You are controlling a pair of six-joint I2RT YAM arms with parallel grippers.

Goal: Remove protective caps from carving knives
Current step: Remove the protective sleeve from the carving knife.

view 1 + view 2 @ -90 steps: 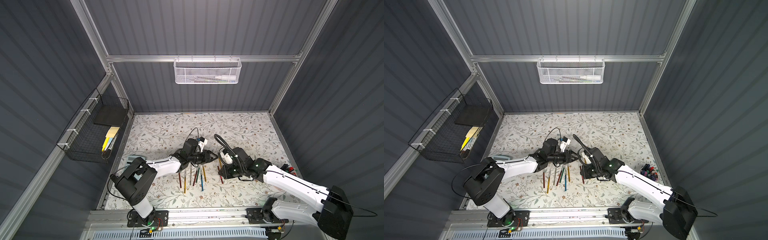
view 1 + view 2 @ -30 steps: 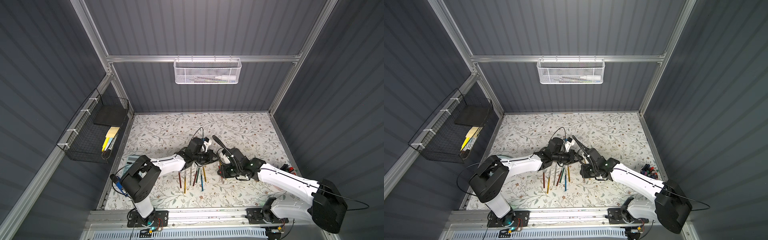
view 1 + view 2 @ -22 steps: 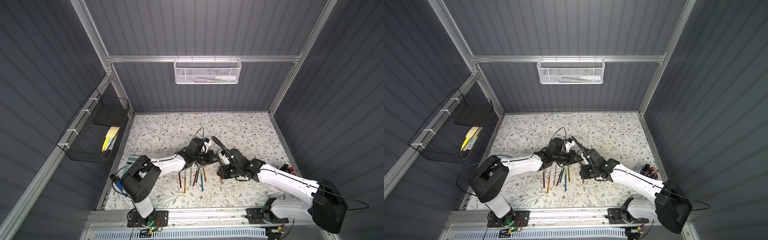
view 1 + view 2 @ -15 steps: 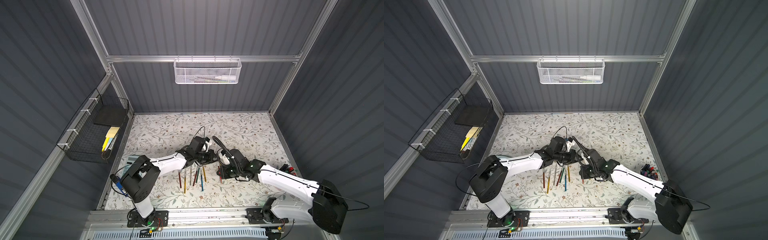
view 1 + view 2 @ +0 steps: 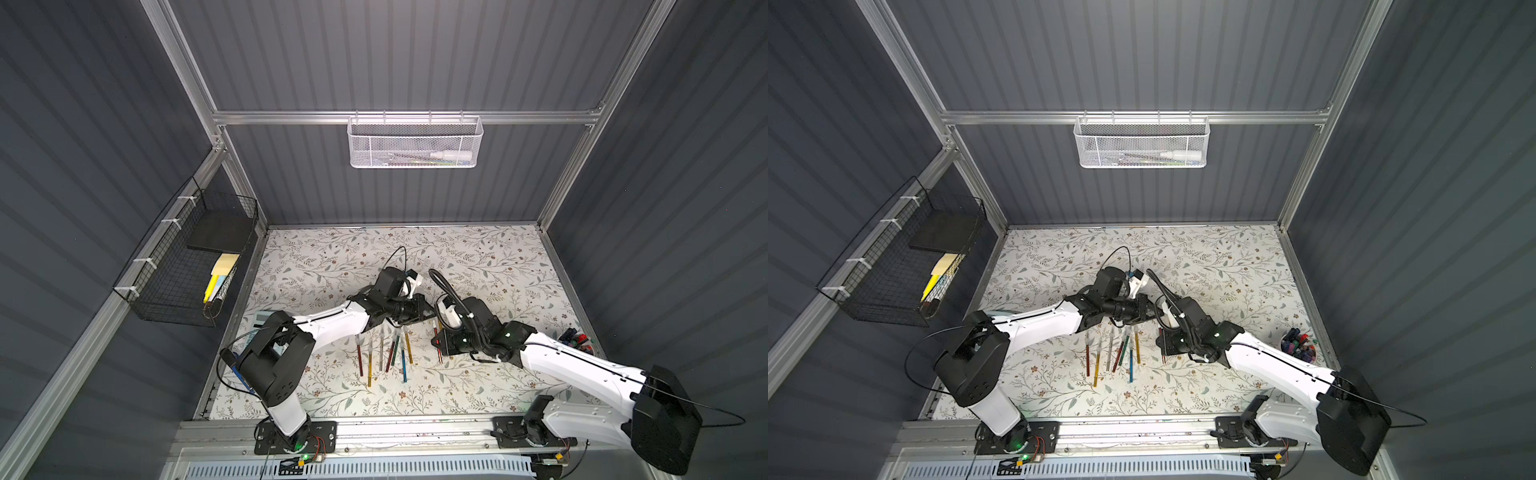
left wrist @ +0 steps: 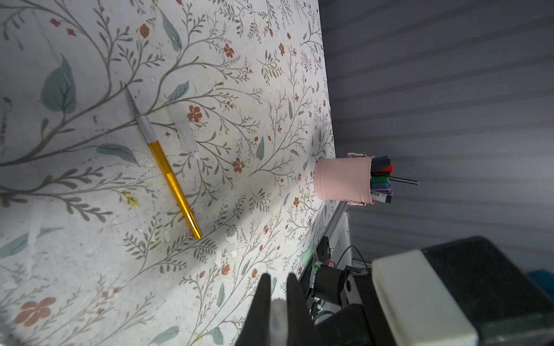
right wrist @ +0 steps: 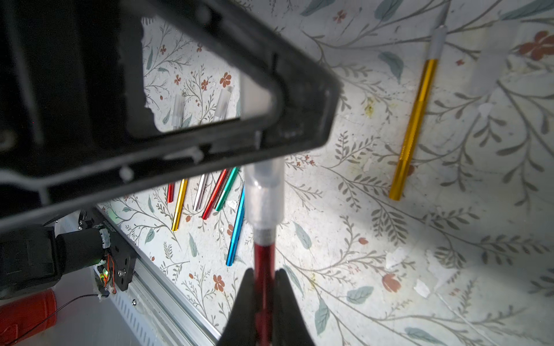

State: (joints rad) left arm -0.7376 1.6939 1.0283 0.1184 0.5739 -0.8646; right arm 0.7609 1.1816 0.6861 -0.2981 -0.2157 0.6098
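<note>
Right wrist view: your right claw (image 7: 263, 277) grips the slim red metallic carving knife (image 7: 263, 254) just beside the row of coloured knives (image 7: 200, 191) on the desk (image 7: 359, 239), while the left claw (image 6: 278, 279) pinches its clear plastic cap (image 7: 265, 194), so this is likely mid-uncapping and calls for a straight pull apart.

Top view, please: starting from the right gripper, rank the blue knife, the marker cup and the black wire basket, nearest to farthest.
1. Blue knife, lying on the table just left of the right gripper.
2. Marker cup, at the table's right edge.
3. Black wire basket, hanging on the left wall.
</note>
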